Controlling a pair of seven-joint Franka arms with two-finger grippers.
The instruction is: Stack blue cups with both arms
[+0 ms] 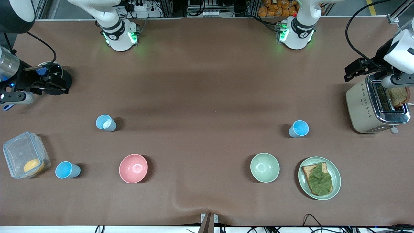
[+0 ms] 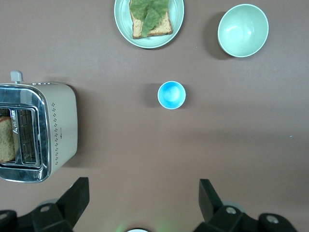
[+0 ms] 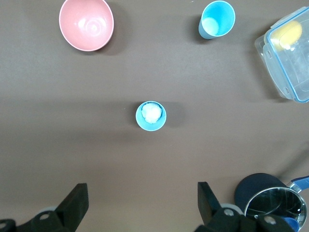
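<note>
Tabletop seen from above, brown cloth [image 1: 207, 81] across the whole frame, both arms' bases along the top edge.

Starting at the right arm's end: one blue cup [image 1: 67, 170] stands low in the frame beside a clear lidded box [image 1: 26, 158]. A second blue cup with a whitish patch inside [image 1: 106, 123] stands higher up, about mid-height. A pink bowl [image 1: 133, 168] and a pale green bowl [image 1: 264, 167] sit low in the middle. The third blue cup [image 1: 299, 128] stands at mid-height toward the left arm's end, near a toaster [image 1: 375, 106].

All three cups are upright, mouths up, well apart from one another.

Both grippers show in the front view. Each wrist view shows its own from above: the right gripper [image 3: 142, 198] is spread wide and empty, high over bare cloth, with the patched cup [image 3: 150, 116] centred ahead of its fingers. The left gripper [image 2: 142, 198] is likewise spread and empty, with the third cup [image 2: 171, 94] nearly centred ahead.

The right arm is nearer two cups, the left arm nearer one (so each likely descends straight onto the cup below it).
</note>
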